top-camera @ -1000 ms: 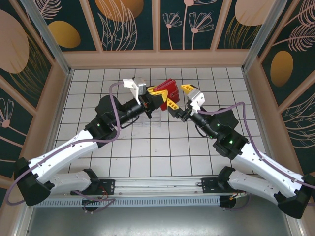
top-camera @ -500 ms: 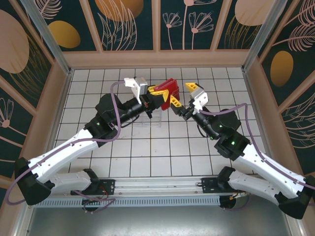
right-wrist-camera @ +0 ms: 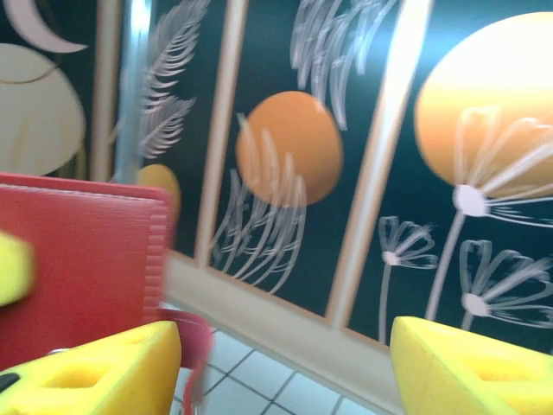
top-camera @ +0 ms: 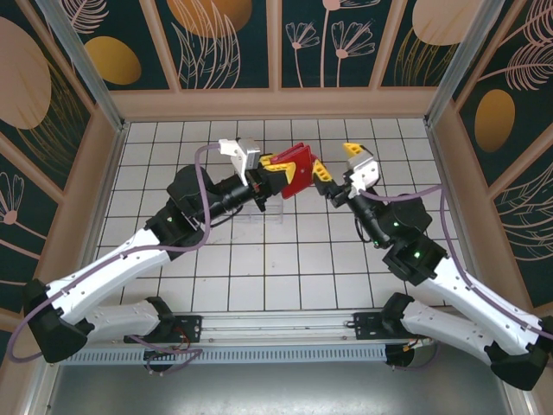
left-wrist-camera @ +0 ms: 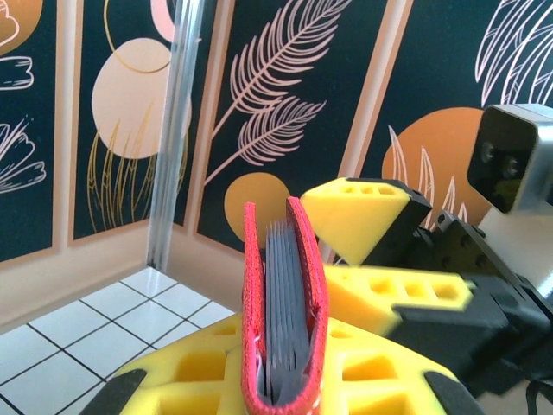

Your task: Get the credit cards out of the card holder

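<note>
The top external view shows the red card holder [top-camera: 295, 167] held above the tiled surface [top-camera: 173, 143], at upper centre of the frame. The left gripper [top-camera: 283, 173] is clamped on it. The right gripper [top-camera: 337, 162] hangs just to its right with its left finger right at the holder's edge, its yellow fingers apart and holding nothing. A clear tray [top-camera: 263, 213] lies on the surface under the left arm.

The left wrist view adds what the overhead one cannot. The card holder [left-wrist-camera: 251, 303] stands upright between the left gripper's fingers [left-wrist-camera: 194, 372], its open edge toward the camera. A stack of thin grey edges [left-wrist-camera: 285, 294] is packed between the red covers; whether these are cards or the holder's own leaves cannot be told. The right gripper [left-wrist-camera: 371, 255] sits close behind on the right.

The right wrist view shows the card holder's red face [right-wrist-camera: 82, 259] and its small tab [right-wrist-camera: 197, 346] at lower left, beside the right gripper's [right-wrist-camera: 285, 367] left finger.

Compared with a second ago, the right gripper has drawn back to the right of the holder, which the left gripper still grips.
</note>
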{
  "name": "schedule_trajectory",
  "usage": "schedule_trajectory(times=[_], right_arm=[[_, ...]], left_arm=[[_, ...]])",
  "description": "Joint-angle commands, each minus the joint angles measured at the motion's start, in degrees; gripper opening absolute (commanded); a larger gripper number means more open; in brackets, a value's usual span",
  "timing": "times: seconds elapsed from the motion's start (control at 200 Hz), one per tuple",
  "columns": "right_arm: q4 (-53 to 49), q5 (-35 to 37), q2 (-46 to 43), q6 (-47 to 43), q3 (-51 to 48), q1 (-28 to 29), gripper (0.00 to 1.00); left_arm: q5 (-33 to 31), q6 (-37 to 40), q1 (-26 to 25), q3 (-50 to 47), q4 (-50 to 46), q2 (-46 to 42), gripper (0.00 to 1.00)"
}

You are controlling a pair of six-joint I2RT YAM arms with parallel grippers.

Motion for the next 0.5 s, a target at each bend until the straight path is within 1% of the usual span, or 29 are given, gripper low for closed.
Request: schedule_trajectory(times=[0.0,0.125,0.2,0.32,0.405,0.455,0.495], right_arm=[[1.92,6.59,-1.90,-0.57,1.56,-0.11,0.65],[0.99,6.64,-2.88,0.78,1.54,-0.20,0.64],[-0.15,4.72,-3.72,1.97,1.79,-0.27,0.62],[-2.39,-5.11,-6.43,2.80,1.99,-0.25,0.61],[-4.56,-12.98,-7.90,2.54,2.39,-0.25,0.62],[-6.18,-15.66,-8.10,2.93,3.01,-0.24,0.61],[-7.35,-16.69,-8.02,3.25,3.55,-0.25,0.58]], left_arm=[[1.40,1.00,-0.35,1.32,0.59,-1.89,0.00],[1.14,1.27,-0.36,1.32,0.42,-1.97,0.00],[1.27,1.45,-0.40,1.32,0.33,-2.06,0.00],[2.28,2.05,-0.36,1.32,0.22,-2.48,0.00],[4.65,3.21,-0.41,1.14,0.37,-3.32,0.00],[6.71,3.91,-0.38,0.73,0.94,-3.98,0.00],[8.46,4.41,-0.40,0.30,1.60,-4.61,0.00]])
